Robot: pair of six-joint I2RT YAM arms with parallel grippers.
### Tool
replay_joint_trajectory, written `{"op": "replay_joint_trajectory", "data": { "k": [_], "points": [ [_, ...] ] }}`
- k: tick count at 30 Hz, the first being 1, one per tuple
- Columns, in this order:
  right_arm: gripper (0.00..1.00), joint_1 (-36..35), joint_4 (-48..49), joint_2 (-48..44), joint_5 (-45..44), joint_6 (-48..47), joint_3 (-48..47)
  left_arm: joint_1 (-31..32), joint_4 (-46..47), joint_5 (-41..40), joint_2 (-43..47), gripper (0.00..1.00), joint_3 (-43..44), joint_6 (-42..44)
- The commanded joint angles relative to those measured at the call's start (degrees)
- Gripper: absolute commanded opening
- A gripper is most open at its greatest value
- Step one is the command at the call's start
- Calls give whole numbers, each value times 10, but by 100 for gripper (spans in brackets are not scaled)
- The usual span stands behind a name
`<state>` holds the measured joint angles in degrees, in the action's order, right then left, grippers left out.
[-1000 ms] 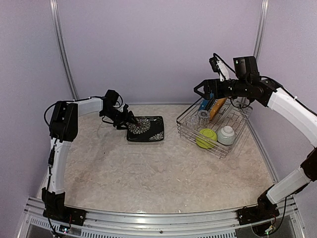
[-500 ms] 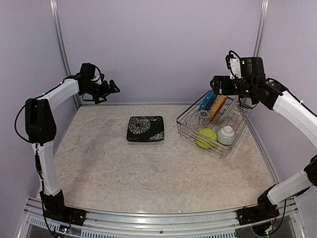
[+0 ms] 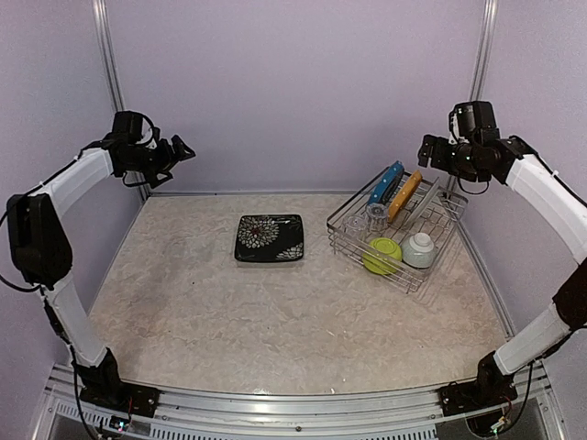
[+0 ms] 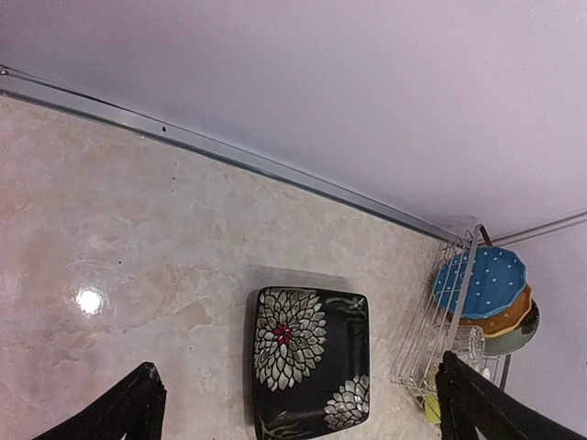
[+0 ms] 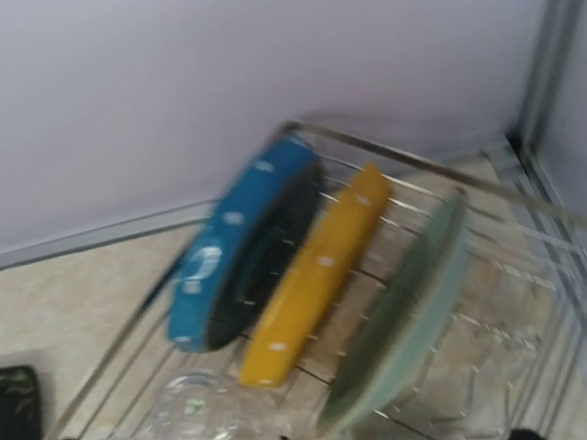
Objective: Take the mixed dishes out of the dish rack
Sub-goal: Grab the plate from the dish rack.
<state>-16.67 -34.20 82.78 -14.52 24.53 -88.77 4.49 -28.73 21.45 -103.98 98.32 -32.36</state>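
Observation:
The black square plate [image 3: 269, 238] [image 4: 310, 362] lies flat on the table, left of the dish rack [image 3: 341, 240]. In the rack stand a blue white-dotted plate [image 3: 386, 182] [image 5: 234, 247], a yellow plate [image 3: 404, 195] [image 5: 316, 275] and a teal plate [image 5: 404, 312], all on edge. A lime-green bowl [image 3: 382, 254], a pale bowl [image 3: 419, 248] and a clear glass [image 3: 376, 216] [image 5: 206, 408] sit in front of them. My left gripper [image 3: 176, 156] [image 4: 307, 408] hangs open high by the left wall, holding nothing. My right gripper [image 3: 429, 152] hovers open above the rack's far corner.
Purple walls close the back and both sides, with metal posts [image 3: 112, 82] in the corners. The rack's wire rim [image 5: 413, 160] rises around the plates. A metal rail [image 3: 275, 403] runs along the table's near edge.
My left gripper opened, left the black plate on the table, and rose back to the left wall. My right arm drew back to the right above the rack.

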Motion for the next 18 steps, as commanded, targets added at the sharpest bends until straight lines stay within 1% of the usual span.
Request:
{"op": "replay_joint_trajectory", "data": {
  "k": [1,4,7,12,18],
  "points": [
    [99,47,-51,28,30,85,-9,-3,18,-42,74,99,-14,6],
    [95,70,-70,53,37,128,-25,-3,15,-78,101,99,-30,8],
    [91,82,-81,82,39,153,-40,-3,16,-97,118,99,-42,3],
    [91,92,-100,133,42,179,-73,-1,24,-110,138,99,-58,-3],
    [90,118,-77,163,89,208,-56,-1,27,-110,145,99,-61,-8]
  ]
}}
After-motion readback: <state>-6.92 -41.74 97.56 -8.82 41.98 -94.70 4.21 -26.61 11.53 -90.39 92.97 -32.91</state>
